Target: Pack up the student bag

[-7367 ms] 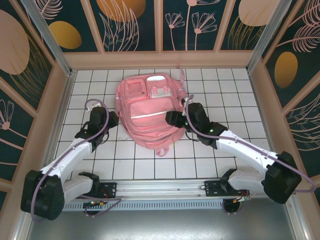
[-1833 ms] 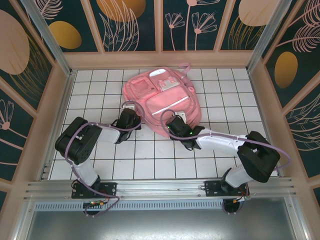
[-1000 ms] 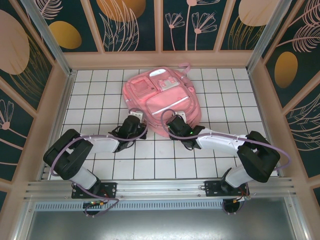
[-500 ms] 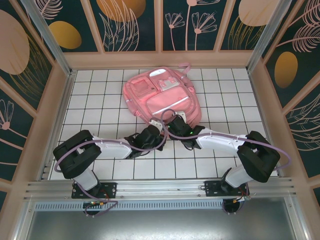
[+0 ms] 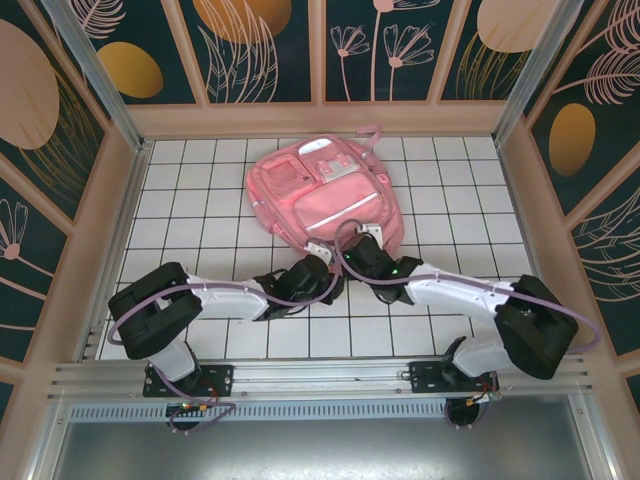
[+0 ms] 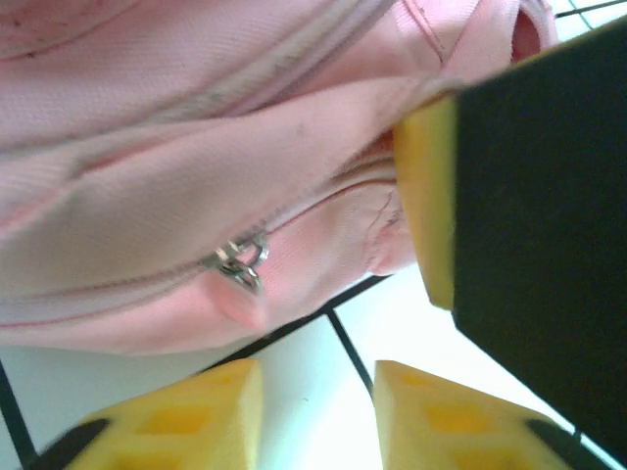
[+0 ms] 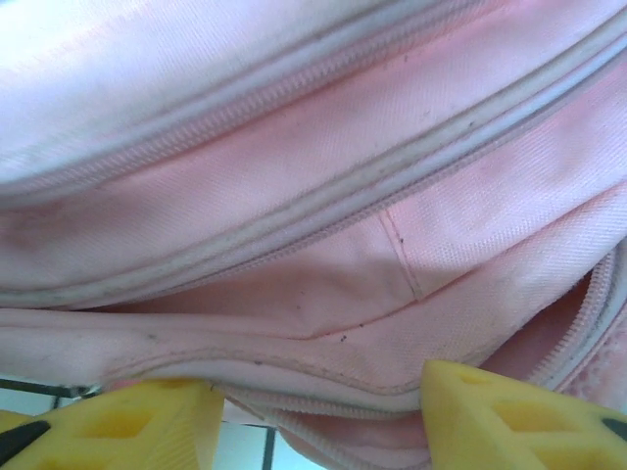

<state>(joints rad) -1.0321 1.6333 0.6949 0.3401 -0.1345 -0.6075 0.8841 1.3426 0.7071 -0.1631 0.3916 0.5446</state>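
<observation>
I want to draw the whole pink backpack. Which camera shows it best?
The top camera: the student bag lies whole there, with its pockets and pale strip visible. The left wrist camera gives a close patch with a metal zipper pull; the right wrist camera gives pink fabric and zipper lines up close.

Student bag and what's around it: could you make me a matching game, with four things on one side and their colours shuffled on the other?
Things
1. student bag
2. zipper slider
3. left pincer's fingers
4. table

Colours
A. white with dark grid lines
B. yellow
C. pink
D. silvery metal

Pairs: 1-C, 2-D, 3-B, 4-A
</observation>
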